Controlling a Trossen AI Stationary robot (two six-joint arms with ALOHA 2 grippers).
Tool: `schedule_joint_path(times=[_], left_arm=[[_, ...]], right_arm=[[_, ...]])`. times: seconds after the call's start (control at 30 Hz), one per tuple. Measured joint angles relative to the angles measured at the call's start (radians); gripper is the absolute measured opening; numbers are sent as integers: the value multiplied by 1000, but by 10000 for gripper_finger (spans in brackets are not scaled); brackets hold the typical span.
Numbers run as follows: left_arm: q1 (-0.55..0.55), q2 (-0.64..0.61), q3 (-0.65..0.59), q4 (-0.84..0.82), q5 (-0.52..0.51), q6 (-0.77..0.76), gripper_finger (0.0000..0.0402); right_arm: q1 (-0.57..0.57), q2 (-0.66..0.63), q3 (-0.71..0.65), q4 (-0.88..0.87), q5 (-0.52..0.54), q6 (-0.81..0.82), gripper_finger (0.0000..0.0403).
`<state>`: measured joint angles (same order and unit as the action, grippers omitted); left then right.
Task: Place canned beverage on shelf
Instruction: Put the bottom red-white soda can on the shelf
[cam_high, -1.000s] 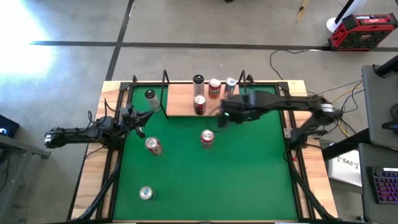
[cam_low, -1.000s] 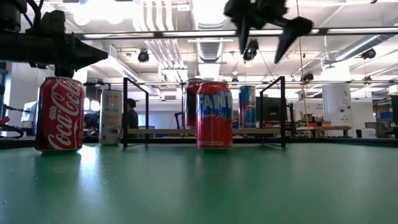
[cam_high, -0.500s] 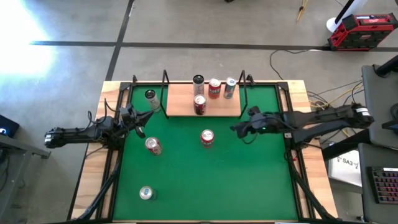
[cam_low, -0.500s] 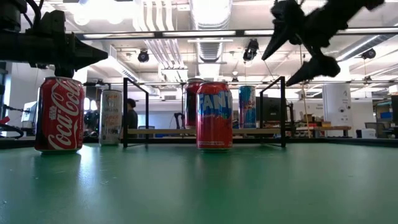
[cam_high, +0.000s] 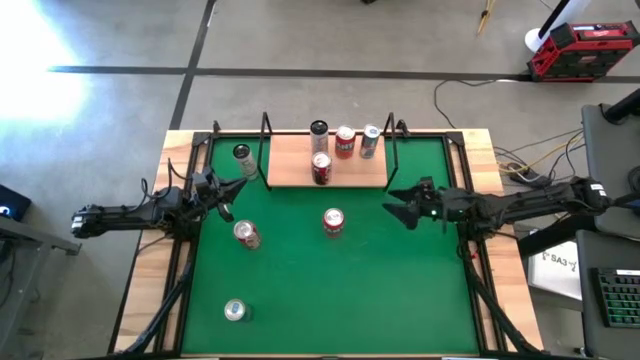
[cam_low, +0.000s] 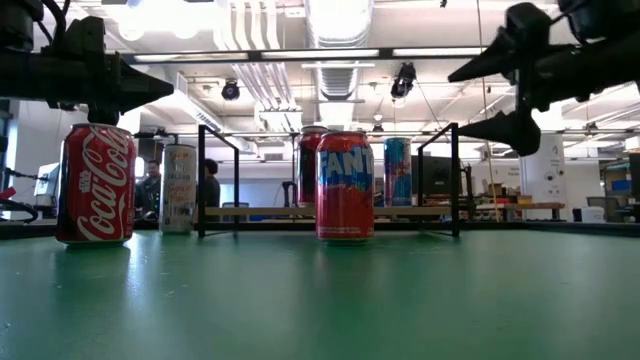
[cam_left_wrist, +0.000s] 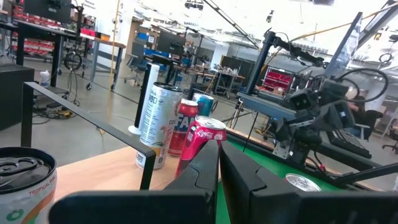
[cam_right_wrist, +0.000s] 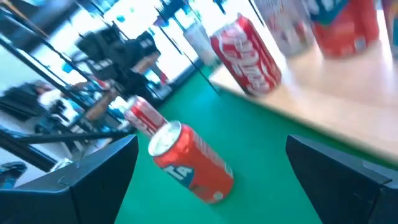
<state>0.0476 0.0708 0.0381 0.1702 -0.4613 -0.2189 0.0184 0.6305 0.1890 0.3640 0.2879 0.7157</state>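
Note:
The wooden shelf (cam_high: 352, 172) at the far middle holds a silver can (cam_high: 319, 130), a red can (cam_high: 345, 141), a blue can (cam_high: 370, 138) and a Coca-Cola can (cam_high: 321, 168), all upright. A red Fanta can (cam_high: 334, 221) stands on the green mat (cam_high: 330, 290) in front of it. My right gripper (cam_high: 395, 207) is open and empty, above the mat to the right of the Fanta can; its wrist view shows that can (cam_right_wrist: 193, 163) between its spread fingers. My left gripper (cam_high: 225, 197) is shut and empty at the mat's left edge.
Three more cans stand on the mat: a Coca-Cola can (cam_high: 246, 234) left of centre, one (cam_high: 235, 311) near the front left, and a pale one (cam_high: 242, 154) left of the shelf. Black metal uprights (cam_low: 455, 178) frame the shelf. The mat's right part is bare.
My right gripper has drawn back from the shelf's near right corner toward the table's right edge, has come lower, and has tipped from pointing down to pointing nearly level toward the left. It has stayed open and empty. No can has moved.

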Motion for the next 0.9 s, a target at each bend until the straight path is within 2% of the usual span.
schedule_joint_path(times=[0.13, 0.43, 0.9], left_arm=[[0, 0, 0, 0, 0, 0, 0], [0, 0, 0, 0, 0, 0, 0], [0, 0, 0, 0, 0, 0, 0]], right_arm=[[-23, -89, -79, 62, 1, -72, 400], [-56, -216, -161, 68, -33, -196, 400], [-78, -235, -169, 28, -33, -196, 400]])
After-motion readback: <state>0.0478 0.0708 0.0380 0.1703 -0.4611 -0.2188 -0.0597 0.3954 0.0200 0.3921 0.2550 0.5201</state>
